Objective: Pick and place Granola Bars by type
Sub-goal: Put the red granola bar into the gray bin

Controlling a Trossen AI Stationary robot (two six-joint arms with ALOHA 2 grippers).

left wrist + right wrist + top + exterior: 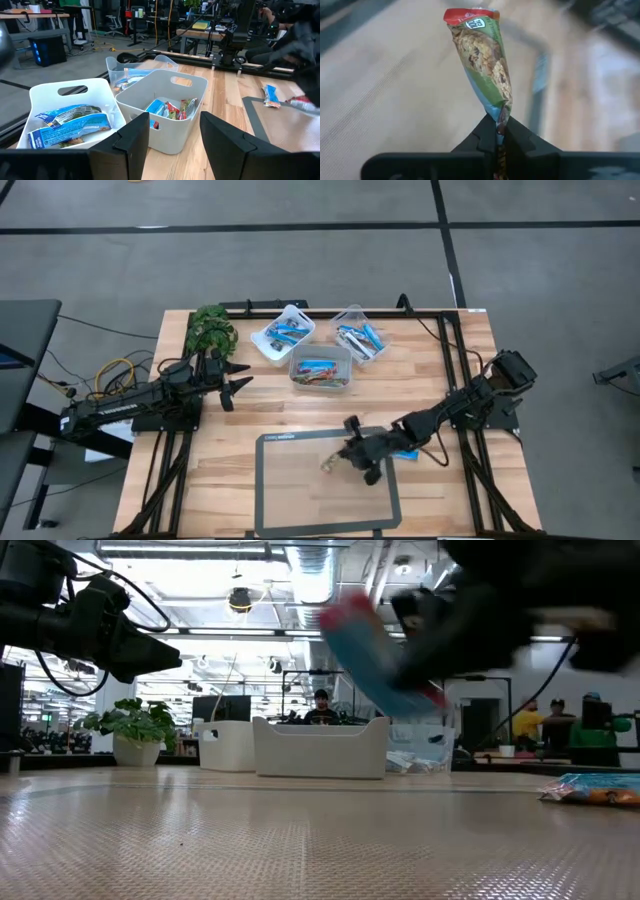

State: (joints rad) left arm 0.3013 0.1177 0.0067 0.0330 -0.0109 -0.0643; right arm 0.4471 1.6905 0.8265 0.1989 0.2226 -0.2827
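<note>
Three small plastic tubs stand in a cluster near the far edge of the wooden bench (pixel 440 380). A white tub (pixel 283 333) holds bright blue wrapped bars. A clear tub (pixel 357 332) beside it holds more blue bars. A pale grey tub (pixel 321 369), just nearer the middle, holds mixed orange-brown-blue bars. The number of bars per tub cannot be told.

A dark-framed grey mat (pixel 300 480) lies at the near edge of the bench. One loose blue-wrapped bar (pixel 405 451) lies on the wood just beside the mat's right edge. A green leafy plant (pixel 213 328) sits at the far left corner.

The right gripper (pixel 501 131) is above the mat's right half, its jaws pinched fully together on one end of a single granola bar (pixel 482 55). The bar has a shiny wrapper with a red end, a green and blue body and a picture of oat granola. It sticks out from the fingertips, clear of the mat. A small white logo sits on the red end; its lettering cannot be read.

The left gripper (pixel 172 137) hovers near the left edge of the bench, facing the tubs. Its jaws stand partly open and hold nothing.

Several people are visible in the room beyond the bench.
</note>
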